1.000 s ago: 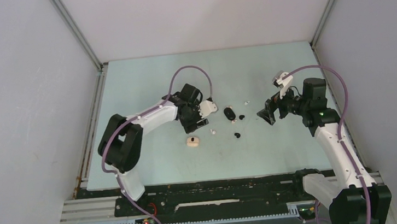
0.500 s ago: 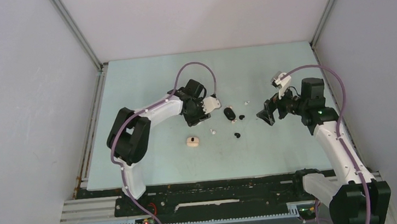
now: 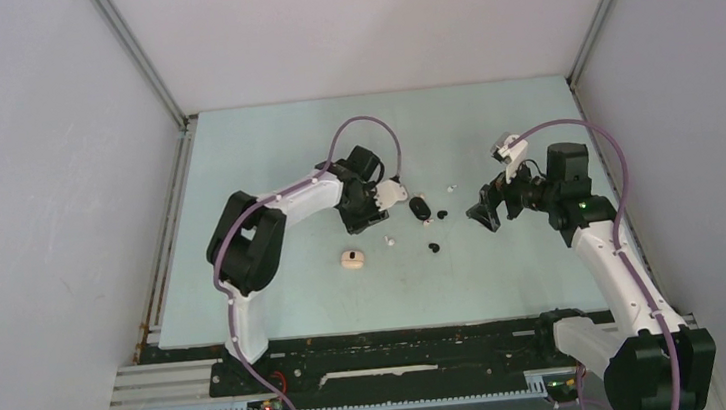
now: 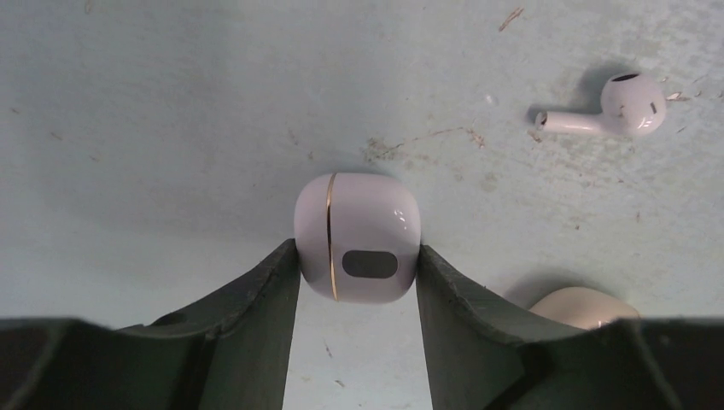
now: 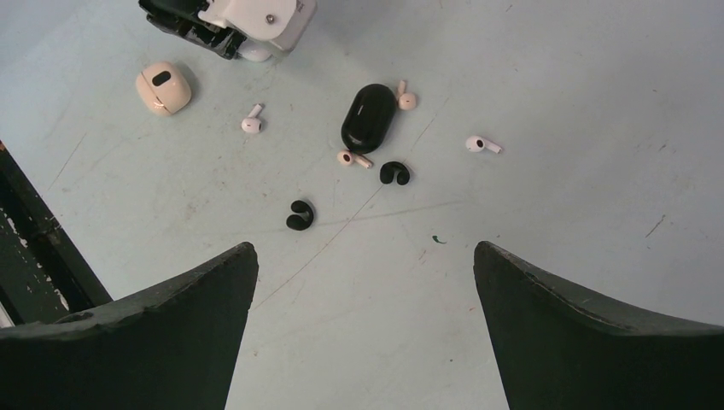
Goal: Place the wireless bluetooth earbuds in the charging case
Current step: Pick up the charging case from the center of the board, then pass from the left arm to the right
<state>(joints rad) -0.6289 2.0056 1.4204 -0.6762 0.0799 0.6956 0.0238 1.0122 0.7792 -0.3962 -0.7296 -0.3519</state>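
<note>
1. Well, the left gripper (image 4: 357, 260) is clenched on a small white charging case (image 4: 359, 226), with one dark finger (image 4: 256, 325) pressed to each side. The case is shut, its gold seam stands upright, and its dark oval window faces the wrist camera. I cannot tell whether it rests on the table (image 3: 264, 154) or hangs just above it.
2. The right gripper (image 5: 363, 249) hovers to the right, well apart from the clutter. Its fingers are spread wide with nothing between them.
3. Every earbud lies loose on the pale green surface, none in a case.
4. A shut black charging case (image 5: 368, 117) lies just right of the left gripper. Two cream earbuds sit close against it, one (image 5: 404, 96) at its far side and the other (image 5: 353, 159) at its near end.
5. One black earbud (image 5: 394, 172) lies just right of the black case, and a second black earbud (image 5: 300, 215) lies nearer, apart from it.
6. A white stemmed earbud (image 5: 250, 120) lies between the black case and a shut cream charging case (image 5: 164, 87), which sits near and to the left.
7. Another white stemmed earbud (image 5: 483, 144) lies far and right of the black case.
</note>
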